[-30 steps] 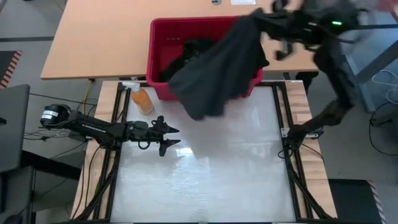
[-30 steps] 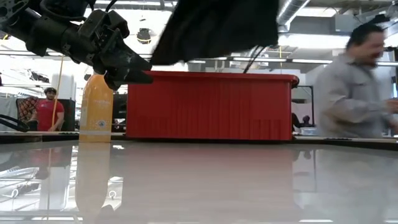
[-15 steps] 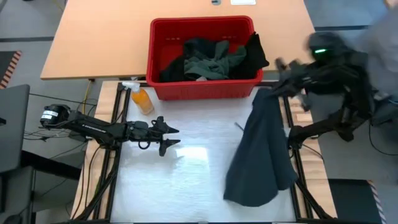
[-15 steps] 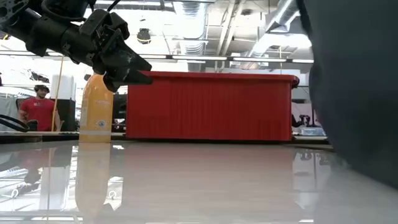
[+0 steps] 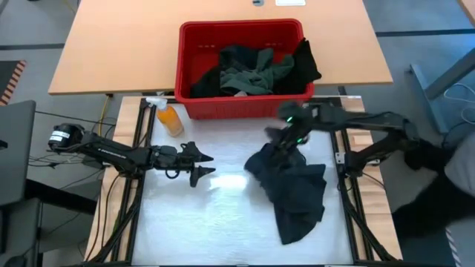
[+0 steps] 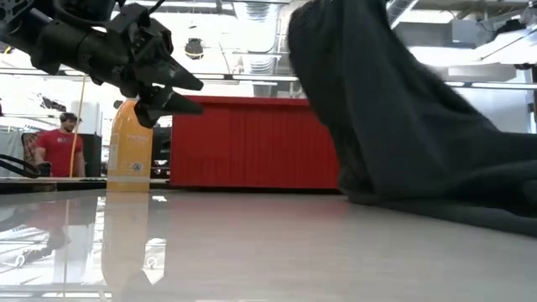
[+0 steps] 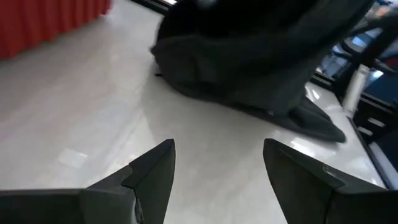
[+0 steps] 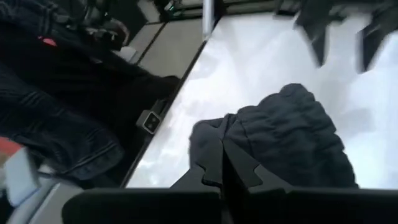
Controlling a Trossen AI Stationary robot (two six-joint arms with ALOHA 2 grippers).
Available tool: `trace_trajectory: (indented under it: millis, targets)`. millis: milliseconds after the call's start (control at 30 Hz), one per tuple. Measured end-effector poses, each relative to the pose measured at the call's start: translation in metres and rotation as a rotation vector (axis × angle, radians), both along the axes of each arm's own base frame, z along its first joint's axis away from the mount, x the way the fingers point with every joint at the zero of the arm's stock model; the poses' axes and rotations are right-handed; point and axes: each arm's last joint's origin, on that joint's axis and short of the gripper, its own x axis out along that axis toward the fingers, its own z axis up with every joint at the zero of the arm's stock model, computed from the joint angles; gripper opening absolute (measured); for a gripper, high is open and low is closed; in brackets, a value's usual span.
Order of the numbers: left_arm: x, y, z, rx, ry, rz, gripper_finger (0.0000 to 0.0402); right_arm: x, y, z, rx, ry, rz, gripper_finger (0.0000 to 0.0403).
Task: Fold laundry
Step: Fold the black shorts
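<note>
A dark grey garment (image 5: 293, 189) lies partly heaped on the white table right of centre, and its upper part rises to my right gripper (image 5: 283, 141), which is shut on it. The low view shows the cloth (image 6: 403, 143) climbing out of the picture's top. My left gripper (image 5: 208, 163) hovers open above the table's left half, pointing toward the garment (image 7: 249, 56), with nothing between its fingers. More laundry (image 5: 249, 67), green and black, lies piled in the red basket (image 5: 237, 110) at the far edge. My right gripper pinches a bunched part of the garment (image 8: 208, 134) between its two shut fingers, coming slanting down from the table's far right. How many layers, I cannot tell. The cloth hangs slack below the fingers, and its lower part (image 5: 297, 215) lies crumpled on the table.
An orange bottle (image 5: 170, 119) stands at the basket's near left corner. A person (image 5: 453, 200) is beside the table's right edge, legs showing in the right wrist view (image 8: 68, 118). Another person (image 6: 63, 144) stands far behind. Bare table (image 5: 193, 222) lies near and left.
My right gripper has swung from high over the basket's right end, out to the right, then down toward the table's middle, staying shut. The garment has come out of the basket, hung full length, and now has its lower part heaped on the table. My left wrist has rolled a little.
</note>
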Motion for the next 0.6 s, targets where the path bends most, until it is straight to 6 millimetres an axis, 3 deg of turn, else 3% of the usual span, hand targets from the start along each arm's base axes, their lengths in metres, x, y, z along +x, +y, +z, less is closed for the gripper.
trace_trajectory:
  millis: [133,300,467,600]
  targets:
    - [-0.001,-0.011,0.0,0.001,-0.001,-0.044,0.0233,0.033,0.025,-0.048,0.05,0.116,0.026,0.0018]
    - [-0.005,-0.03,0.0,0.035,-0.004,-0.061,0.0233,0.064,0.058,-0.116,-0.016,0.381,-0.07,0.0019]
    - [-0.008,-0.043,0.004,0.076,-0.052,0.003,0.0233,0.069,0.085,-0.164,-0.008,0.642,-0.08,0.003]
    - [-0.008,-0.045,0.011,0.065,-0.122,0.039,0.0233,0.061,0.101,-0.172,-0.083,0.768,-0.063,0.0037]
